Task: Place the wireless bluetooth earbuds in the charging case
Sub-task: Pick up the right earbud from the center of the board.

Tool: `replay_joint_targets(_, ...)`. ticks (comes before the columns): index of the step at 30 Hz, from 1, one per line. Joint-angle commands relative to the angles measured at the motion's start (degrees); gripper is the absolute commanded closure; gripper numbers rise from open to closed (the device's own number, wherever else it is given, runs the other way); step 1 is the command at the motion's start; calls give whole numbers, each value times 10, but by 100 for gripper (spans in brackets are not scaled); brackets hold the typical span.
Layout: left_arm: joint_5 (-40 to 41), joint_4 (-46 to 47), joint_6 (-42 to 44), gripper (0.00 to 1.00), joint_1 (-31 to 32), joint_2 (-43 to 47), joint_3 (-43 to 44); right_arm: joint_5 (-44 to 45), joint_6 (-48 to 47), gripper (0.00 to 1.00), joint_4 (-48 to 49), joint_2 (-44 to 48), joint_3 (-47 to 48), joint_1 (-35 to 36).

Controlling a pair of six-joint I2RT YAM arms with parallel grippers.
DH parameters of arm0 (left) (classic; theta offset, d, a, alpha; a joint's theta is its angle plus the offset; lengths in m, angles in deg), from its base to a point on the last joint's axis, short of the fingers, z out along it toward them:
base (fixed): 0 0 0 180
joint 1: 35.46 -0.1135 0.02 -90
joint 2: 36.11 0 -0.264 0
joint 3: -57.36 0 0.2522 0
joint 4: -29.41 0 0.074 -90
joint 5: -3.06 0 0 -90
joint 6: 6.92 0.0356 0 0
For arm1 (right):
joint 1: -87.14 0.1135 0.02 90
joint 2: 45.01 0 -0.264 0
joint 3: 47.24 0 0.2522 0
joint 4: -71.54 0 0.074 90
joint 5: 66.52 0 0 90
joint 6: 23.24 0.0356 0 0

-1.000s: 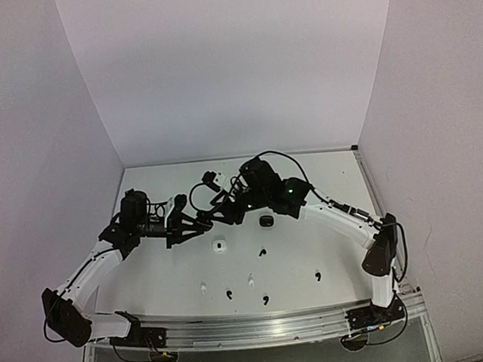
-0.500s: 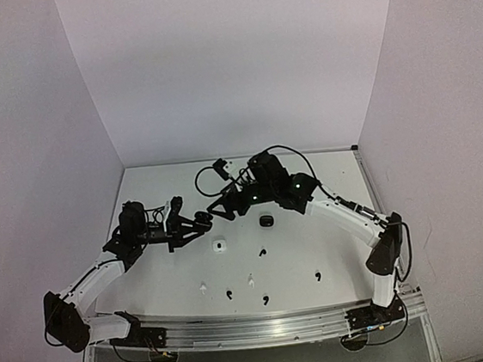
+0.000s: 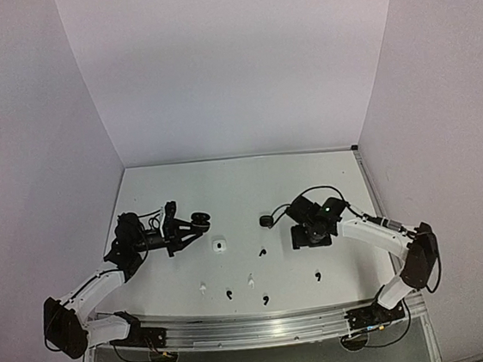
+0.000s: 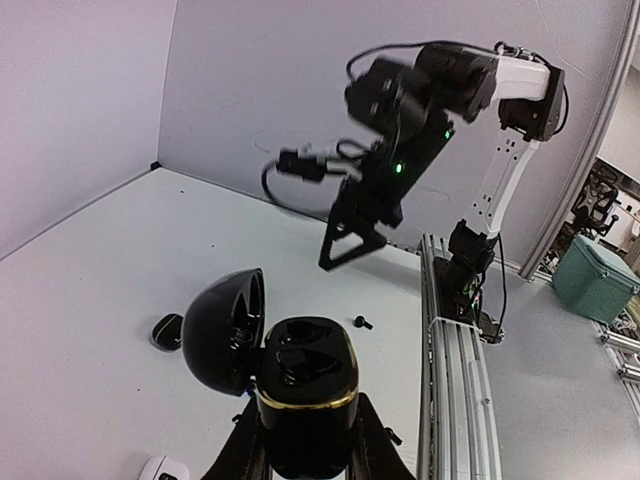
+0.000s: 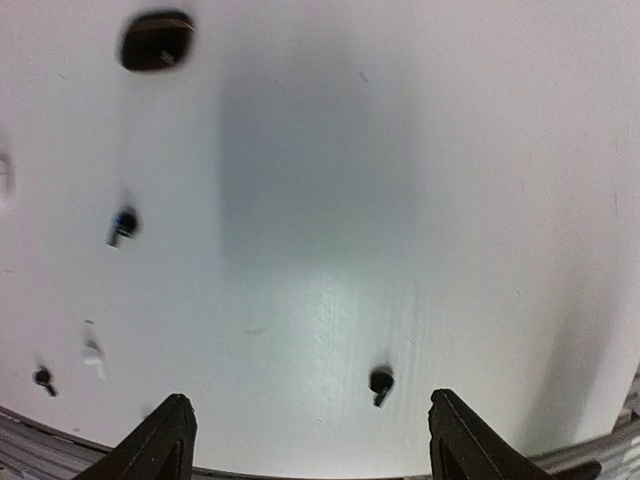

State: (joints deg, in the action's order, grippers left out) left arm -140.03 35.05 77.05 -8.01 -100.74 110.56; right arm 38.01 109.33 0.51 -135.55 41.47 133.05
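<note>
My left gripper [image 4: 305,440] is shut on a black charging case [image 4: 308,385] with a gold rim, held upright above the table. Its lid [image 4: 228,330] is swung open to the left, and the two wells are too dark to read. In the top view this case [image 3: 200,217] sits at the left gripper's [image 3: 195,222] tip. My right gripper [image 5: 315,440] hangs open over the table and points down. A black earbud [image 5: 381,383] lies between its fingers, nearer the right one. Other black earbuds [image 3: 261,252] [image 3: 228,294] [image 3: 265,299] and white earbuds [image 3: 202,285] [image 3: 250,279] lie scattered.
A closed black case [image 3: 266,221] lies mid-table, left of the right gripper [image 3: 303,242]. A small white case [image 3: 220,246] sits between the arms. The aluminium rail [image 3: 257,328] runs along the near edge. White walls enclose the table on three sides.
The right arm has left the held case, swung right and come down over the table with its jaws wider apart. The left gripper, still holding the case, has drawn back slightly to the left.
</note>
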Motion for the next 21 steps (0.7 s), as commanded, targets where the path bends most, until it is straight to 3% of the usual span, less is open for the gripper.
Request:
replay_joint_targets(1, -3, 40, -10, 100, 4, 21, -10, -10, 95, 27, -55, -9, -64, -8)
replay_joint_targets(11, 1, 30, -5, 100, 10, 34, -16, -99, 43, 52, 4, -85, -111, -29)
replay_joint_targets(21, 4, 5, 8, 100, 13, 48, -15, -133, 14, 57, 60, -109, -157, -45)
